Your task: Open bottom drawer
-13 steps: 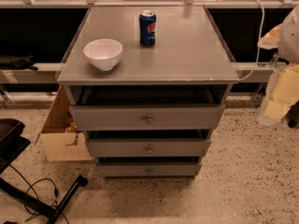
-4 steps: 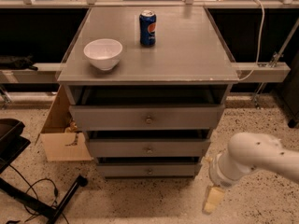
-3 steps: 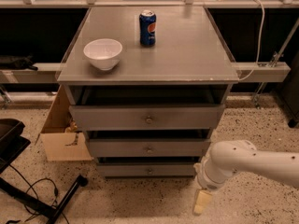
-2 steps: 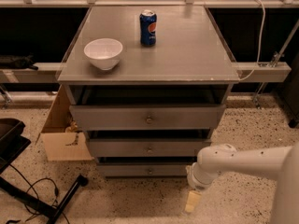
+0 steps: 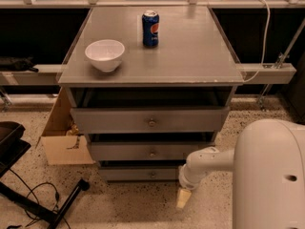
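Note:
The grey cabinet has three drawers. The bottom drawer is the lowest, a narrow flat grey front with a small round knob, and it sits shut. My gripper hangs low in front of the cabinet's bottom right corner, just above the floor, to the right of and below the knob. It is not touching the drawer. The white arm reaches in from the right.
The middle drawer and the top drawer sit above. A white bowl and a blue soda can stand on the cabinet top. A cardboard box is at the left, a black stand leg and cables on the floor.
The arm has swung down and leftward, from the right side of the cabinet to low in front of its bottom right corner. The drawers have not moved.

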{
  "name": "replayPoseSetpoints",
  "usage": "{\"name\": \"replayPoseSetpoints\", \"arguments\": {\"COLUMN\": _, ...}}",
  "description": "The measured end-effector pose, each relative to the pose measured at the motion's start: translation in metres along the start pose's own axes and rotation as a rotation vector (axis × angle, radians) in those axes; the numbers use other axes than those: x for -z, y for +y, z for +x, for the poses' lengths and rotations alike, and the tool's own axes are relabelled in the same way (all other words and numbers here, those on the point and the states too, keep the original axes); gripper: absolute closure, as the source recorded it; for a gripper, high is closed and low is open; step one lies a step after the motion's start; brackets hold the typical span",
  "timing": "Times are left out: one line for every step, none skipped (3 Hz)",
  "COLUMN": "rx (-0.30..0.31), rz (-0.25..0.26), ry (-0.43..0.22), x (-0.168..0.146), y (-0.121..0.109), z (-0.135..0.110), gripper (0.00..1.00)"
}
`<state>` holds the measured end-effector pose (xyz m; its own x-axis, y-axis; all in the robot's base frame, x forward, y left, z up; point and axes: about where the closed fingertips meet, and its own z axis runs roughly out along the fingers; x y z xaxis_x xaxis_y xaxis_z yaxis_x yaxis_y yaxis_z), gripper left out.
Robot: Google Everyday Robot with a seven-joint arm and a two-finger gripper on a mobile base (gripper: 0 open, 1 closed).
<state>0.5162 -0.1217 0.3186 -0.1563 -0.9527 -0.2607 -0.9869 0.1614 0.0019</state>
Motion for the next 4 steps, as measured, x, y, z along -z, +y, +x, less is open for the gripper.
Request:
{"name": "replayPoseSetpoints", "arguments": {"rx": 0.003, "rz": 0.000, "ry": -0.002, "x": -0.003, "y": 0.001, "z": 0.000, "gripper": 0.00}}
{"name": "replayPoseSetpoints", "arguments": {"rx": 0.068, "rz": 0.037, "ry": 0.019, "x": -0.048, "y": -0.009, "z": 0.005, "gripper": 0.00}}
{"name": "replayPoseSetpoints", "arguments": {"rx": 0.131, "rz": 0.082, "ry": 0.046, "x": -0.083, "y": -0.026, "z": 0.012, "gripper": 0.00}}
{"name": "replayPoseSetpoints", "arguments": {"rx": 0.178, "rz": 0.115, "ry": 0.072, "x": -0.110, "y": -0.049, "z": 0.015, "gripper": 0.00}}
